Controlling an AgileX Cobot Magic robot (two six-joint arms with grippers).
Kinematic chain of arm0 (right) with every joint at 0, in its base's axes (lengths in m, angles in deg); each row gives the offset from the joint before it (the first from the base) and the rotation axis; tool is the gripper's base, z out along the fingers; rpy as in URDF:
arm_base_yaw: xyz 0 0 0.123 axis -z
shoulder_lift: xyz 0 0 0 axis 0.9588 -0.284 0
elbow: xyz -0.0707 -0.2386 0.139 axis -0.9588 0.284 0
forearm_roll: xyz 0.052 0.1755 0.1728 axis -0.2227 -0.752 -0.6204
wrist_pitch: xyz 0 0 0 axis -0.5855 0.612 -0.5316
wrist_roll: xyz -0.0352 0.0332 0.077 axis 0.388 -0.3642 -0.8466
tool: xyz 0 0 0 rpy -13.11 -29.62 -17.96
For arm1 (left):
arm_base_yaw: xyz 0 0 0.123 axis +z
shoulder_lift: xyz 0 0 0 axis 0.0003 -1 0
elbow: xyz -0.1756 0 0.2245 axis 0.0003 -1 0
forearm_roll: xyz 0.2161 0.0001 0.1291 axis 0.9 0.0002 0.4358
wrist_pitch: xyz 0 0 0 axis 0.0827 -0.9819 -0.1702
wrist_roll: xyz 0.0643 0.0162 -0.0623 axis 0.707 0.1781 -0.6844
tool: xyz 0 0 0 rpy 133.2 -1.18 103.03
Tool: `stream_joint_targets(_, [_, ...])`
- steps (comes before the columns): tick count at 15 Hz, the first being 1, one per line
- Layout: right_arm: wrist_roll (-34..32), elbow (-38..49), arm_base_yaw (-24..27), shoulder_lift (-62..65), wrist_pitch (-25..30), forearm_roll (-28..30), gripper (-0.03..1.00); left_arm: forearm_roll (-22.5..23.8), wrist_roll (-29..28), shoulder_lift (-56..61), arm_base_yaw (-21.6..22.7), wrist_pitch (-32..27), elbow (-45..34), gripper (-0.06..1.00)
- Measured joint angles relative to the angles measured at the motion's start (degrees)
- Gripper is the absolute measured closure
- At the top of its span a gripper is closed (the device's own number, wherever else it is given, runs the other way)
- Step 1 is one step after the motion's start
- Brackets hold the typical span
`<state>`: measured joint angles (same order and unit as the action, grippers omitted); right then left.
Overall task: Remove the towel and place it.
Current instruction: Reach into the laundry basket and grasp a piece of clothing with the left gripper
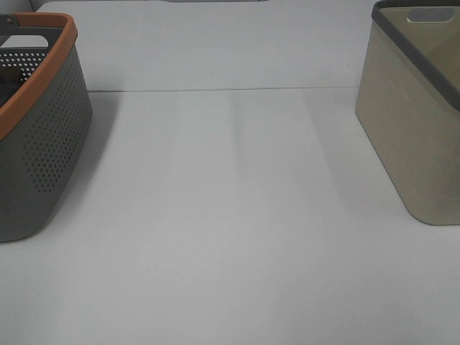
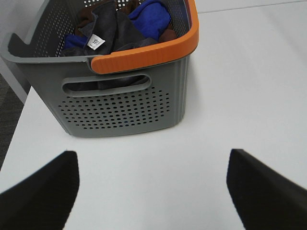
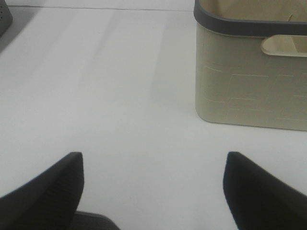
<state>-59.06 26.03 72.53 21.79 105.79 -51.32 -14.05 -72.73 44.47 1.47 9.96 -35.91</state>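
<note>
**Station Status: Towel in Source Basket, Both Sets of Jaws Open**

**Exterior high view.** The grey perforated basket point(image 1: 50, 151) with an orange rim stood on the white bench point(image 1: 230, 237) on the left arm's side. The beige basket point(image 1: 413, 144) with a dark grey rim stood on the right arm's side. The two baskets were well apart, with bare bench between them.

**Left wrist view.** The left jaws were spread wide and gripped nothing; bare bench showed between them. The grey perforated basket stood ahead of the jaws, its handle cut-out facing them, apart from both tips. The towel point(image 2: 109, 29) lay inside this basket, beyond the near wall, crumpled on top of the heap. Its white tag point(image 2: 96, 43) faced upward. A blue cloth point(image 2: 152, 17) lay just beside the towel, farther from the jaws. The jaws were not touching the towel.

**Right wrist view.** The right jaws were likewise spread wide and empty, over bare bench. The beige basket stood ahead of the jaws, offset to one side of their centreline and clear of both tips. Its interior showed only beige walls.
</note>
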Motion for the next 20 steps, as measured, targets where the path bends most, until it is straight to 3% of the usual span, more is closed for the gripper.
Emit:
stream_joint_targets(8, [0.00,0.00,0.00,0.00,0.00,0.00,0.21,0.00,0.00,0.00,0.00,0.52,0.17,0.16])
stream_joint_targets(10, [0.00,0.00,0.00,0.00,0.00,0.00,0.21,0.06,-1.83,-2.01,0.00,8.54,0.69,0.20])
stream_joint_targets(12, [0.00,0.00,0.00,0.00,0.00,0.00,0.21,0.46,-5.73,-7.28,0.00,21.49,0.80,0.22])
stream_joint_targets(15, [0.00,0.00,0.00,0.00,0.00,0.00,0.21,3.50,-11.29,-20.17,0.00,35.35,2.75,0.22])
stream_joint_targets(18, [0.00,0.00,0.00,0.00,0.00,0.00,0.21,8.19,-12.43,-36.04,0.00,37.36,12.20,0.22])
stream_joint_targets(20, [0.00,0.00,0.00,0.00,0.00,0.00,0.21,11.12,-13.12,-47.10,0.29,32.77,20.86,0.22])
